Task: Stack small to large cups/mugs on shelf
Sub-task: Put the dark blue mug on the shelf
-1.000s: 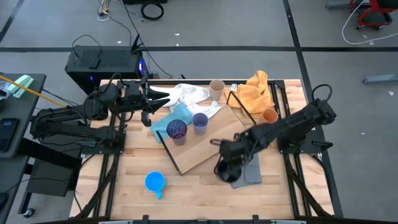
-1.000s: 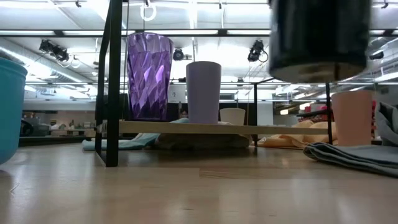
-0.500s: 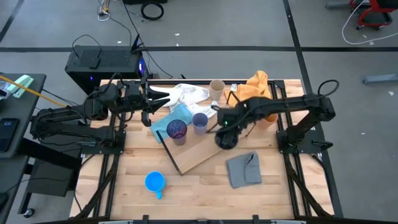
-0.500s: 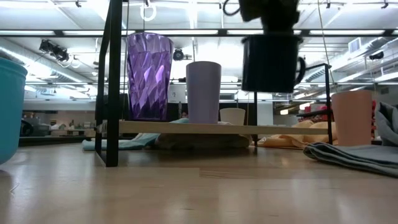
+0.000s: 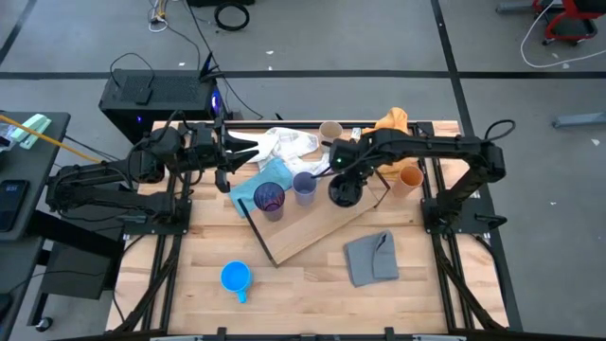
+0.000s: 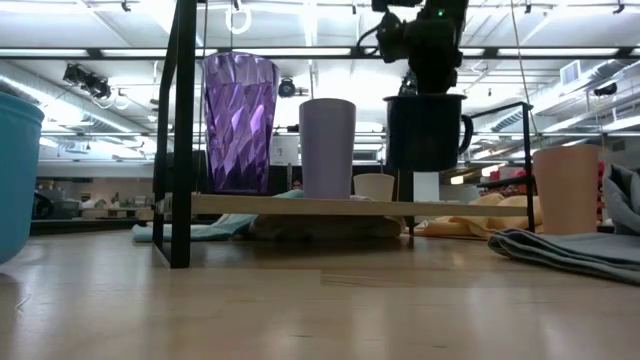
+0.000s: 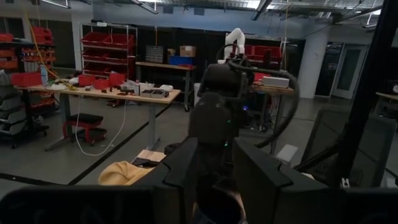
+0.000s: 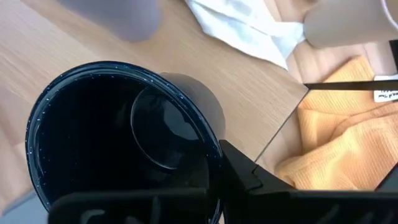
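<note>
Right gripper (image 5: pixel 347 179): clamped on the rim of the black mug (image 6: pixel 425 131), one finger inside the cup and one outside, as the right wrist view shows; a rim pinch keeps the base free so the mug can be set flat

Black mug: hangs upright just over the shelf (image 5: pixel 312 227), a clear gap under its base in the low view, with no contact with the shelf; it sits directly beneath the gripper, handle turned away from the other cups

Row on the shelf: dark purple tumbler (image 6: pixel 239 122), then lavender cup (image 6: pixel 327 147), with the mug beside the lavender cup and apart from it; the spot reads as the next place in a line ordered by size

Waiting cups: beige cup (image 5: pixel 330 133) beyond the shelf's far edge by the white cloth (image 5: pixel 284 144), orange cup (image 5: pixel 411 176) off the shelf's right end near the orange cloth (image 5: pixel 390 127), bright blue mug (image 5: pixel 236 278) alone on the near tabletop; all well apart from the gripper

Grey cloth (image 5: pixel 371 257): flat on the table, near the shelf's front corner

Left gripper (image 5: pixel 248 146): idle over the table's far left, fingers partly apart, holding nothing

Judgement: lowering and release are what remain for this mug
</note>
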`<move>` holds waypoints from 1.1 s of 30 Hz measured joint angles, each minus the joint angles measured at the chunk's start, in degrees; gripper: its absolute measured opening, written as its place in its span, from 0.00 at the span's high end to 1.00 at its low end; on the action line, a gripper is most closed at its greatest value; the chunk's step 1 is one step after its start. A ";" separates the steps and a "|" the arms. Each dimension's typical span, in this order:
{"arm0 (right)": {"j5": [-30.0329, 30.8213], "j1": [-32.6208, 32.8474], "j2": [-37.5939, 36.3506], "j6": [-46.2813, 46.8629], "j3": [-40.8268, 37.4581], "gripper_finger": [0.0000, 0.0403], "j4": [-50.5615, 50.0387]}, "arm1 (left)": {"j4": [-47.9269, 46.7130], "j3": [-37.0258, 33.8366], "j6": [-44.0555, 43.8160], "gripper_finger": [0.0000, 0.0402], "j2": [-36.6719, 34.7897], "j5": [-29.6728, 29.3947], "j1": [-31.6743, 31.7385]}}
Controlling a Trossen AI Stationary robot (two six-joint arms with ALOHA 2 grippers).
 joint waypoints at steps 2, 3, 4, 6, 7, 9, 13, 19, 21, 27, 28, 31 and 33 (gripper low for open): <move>-0.13 -1.23 0.29 -0.87 0.00 0.96 0.54 | 0.05 0.00 0.05 0.73 0.02 0.00 0.02; -0.29 -1.91 0.53 -1.25 0.01 0.96 0.72 | 0.05 0.00 0.09 0.73 0.00 0.00 0.00; -0.76 -2.47 0.75 -1.61 0.02 0.96 0.80 | 0.05 0.00 0.09 0.73 0.00 0.00 0.02; -2.40 -3.74 1.02 -1.79 0.00 0.96 0.98 | 0.05 0.00 0.11 0.73 0.02 0.00 -0.01; -3.33 -4.42 0.99 -1.97 0.00 0.96 1.13 | 0.05 0.00 0.09 0.73 0.02 0.00 -0.01; -5.46 -5.42 0.89 -2.07 0.00 0.96 1.53 | 0.03 0.00 0.09 0.73 0.01 0.00 -0.01; -9.89 -7.23 0.91 -2.50 0.00 0.96 1.52 | 0.03 0.00 0.09 0.73 0.02 0.00 0.01; -11.68 -8.27 0.91 -3.58 0.00 0.96 1.60 | 0.05 0.00 0.09 0.73 0.01 0.00 -0.01; -11.79 -8.73 0.91 -3.78 0.00 0.96 1.63 | 0.05 0.00 0.09 0.73 0.00 0.00 0.01; -12.24 -11.25 0.91 -4.64 0.00 0.96 2.51 | 0.07 0.00 0.07 0.73 0.02 0.00 0.01; -12.47 -11.72 0.91 -4.66 0.00 0.96 2.60 | 0.07 0.00 0.07 0.73 0.01 0.00 0.02; -13.29 -12.49 1.63 -4.62 0.00 0.96 2.73 | 0.07 0.00 0.07 0.73 0.02 0.00 0.02; -14.33 -12.62 2.80 -4.64 0.00 0.96 2.79 | 0.07 0.00 0.07 0.73 0.00 0.00 0.01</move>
